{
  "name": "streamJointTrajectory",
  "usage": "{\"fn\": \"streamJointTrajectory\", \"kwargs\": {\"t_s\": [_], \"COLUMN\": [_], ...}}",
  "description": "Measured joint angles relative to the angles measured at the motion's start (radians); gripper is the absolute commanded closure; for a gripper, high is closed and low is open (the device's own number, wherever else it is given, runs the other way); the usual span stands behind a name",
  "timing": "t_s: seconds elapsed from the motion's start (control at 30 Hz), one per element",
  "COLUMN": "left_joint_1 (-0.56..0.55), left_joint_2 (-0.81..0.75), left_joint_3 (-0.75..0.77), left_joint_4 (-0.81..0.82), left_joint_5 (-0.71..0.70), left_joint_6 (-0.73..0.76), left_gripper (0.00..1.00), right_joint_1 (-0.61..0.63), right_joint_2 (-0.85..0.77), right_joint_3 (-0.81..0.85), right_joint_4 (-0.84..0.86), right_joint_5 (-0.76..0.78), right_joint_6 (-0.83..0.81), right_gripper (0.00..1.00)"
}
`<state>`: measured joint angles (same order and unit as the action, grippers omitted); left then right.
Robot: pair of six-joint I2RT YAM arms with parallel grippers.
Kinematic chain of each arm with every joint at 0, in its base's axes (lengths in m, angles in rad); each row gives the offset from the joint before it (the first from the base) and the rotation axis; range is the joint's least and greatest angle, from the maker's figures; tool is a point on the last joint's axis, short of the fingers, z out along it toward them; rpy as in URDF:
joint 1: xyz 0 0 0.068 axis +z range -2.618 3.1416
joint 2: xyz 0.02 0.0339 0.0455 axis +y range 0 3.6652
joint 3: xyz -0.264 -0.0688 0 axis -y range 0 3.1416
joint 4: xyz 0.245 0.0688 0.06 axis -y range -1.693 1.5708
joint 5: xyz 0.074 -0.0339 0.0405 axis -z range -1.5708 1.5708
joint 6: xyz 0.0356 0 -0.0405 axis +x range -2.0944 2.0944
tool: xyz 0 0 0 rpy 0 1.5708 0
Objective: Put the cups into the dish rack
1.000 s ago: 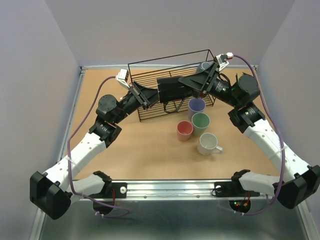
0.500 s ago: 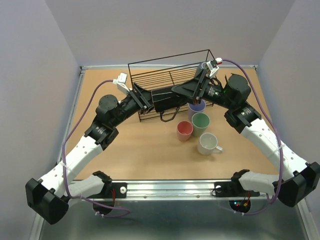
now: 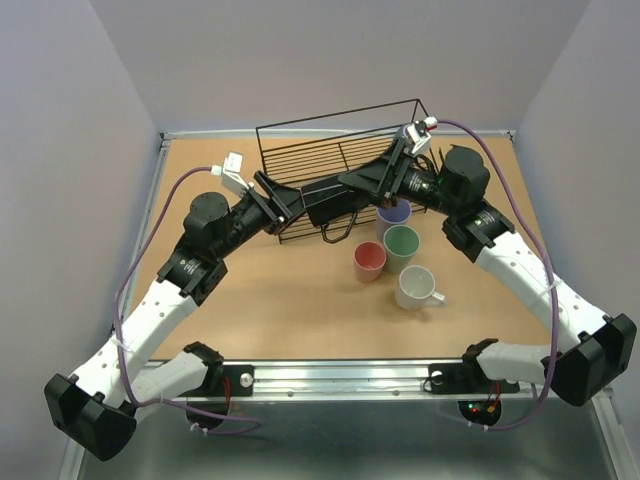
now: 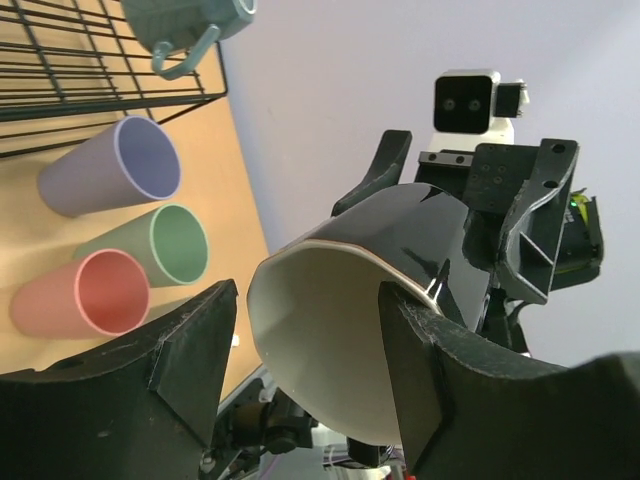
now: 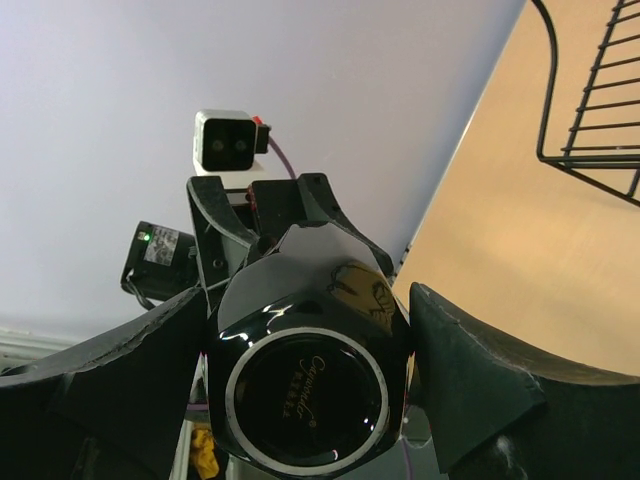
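A black mug [image 3: 328, 200] hangs on its side in front of the dish rack [image 3: 300, 158], handle down. My right gripper [image 3: 357, 184] is shut on the black mug [image 5: 308, 385] around its base, both fingers against it. My left gripper [image 3: 292, 204] is open around the mug's pale-lined rim [image 4: 330, 330], with a gap at one finger. The lavender [image 3: 393, 212], green [image 3: 401, 243] and pink-red [image 3: 369, 260] cups and a white mug [image 3: 413, 287] stand on the table. A grey-blue mug [image 4: 185, 20] sits in the rack.
The rack's wire front edge [image 5: 590, 150] lies just behind the two grippers. The standing cups cluster directly below the right arm [image 3: 470, 215]. Grey walls close in the table [image 3: 250, 300] on three sides.
My left gripper has opened off the black mug and its arm has shifted slightly to the left. The right gripper keeps the mug, which has shifted slightly left and down.
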<state>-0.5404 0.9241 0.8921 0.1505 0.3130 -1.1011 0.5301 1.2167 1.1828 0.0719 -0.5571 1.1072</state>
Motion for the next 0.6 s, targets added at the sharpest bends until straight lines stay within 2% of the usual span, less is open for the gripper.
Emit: {"fn": "streamJointTrajectory", "kwargs": {"t_s": [0.43, 0.6], "left_joint_1": [0.063, 0.079], "left_joint_2": [-0.082, -0.082], "left_joint_3": [0.0, 0.001], "left_joint_4": [-0.2, -0.275], "left_joint_5": [-0.088, -0.111], "left_joint_6": [0.094, 0.132], "left_gripper": [0.3, 0.3], "right_joint_1": [0.0, 0.0], "right_joint_2": [0.064, 0.11], "right_joint_3": [0.116, 0.209], "right_joint_4": [-0.151, -0.269], "right_joint_5": [0.084, 0.158], "right_joint_6": [-0.108, -0.181], "right_gripper": [0.99, 1.0]}}
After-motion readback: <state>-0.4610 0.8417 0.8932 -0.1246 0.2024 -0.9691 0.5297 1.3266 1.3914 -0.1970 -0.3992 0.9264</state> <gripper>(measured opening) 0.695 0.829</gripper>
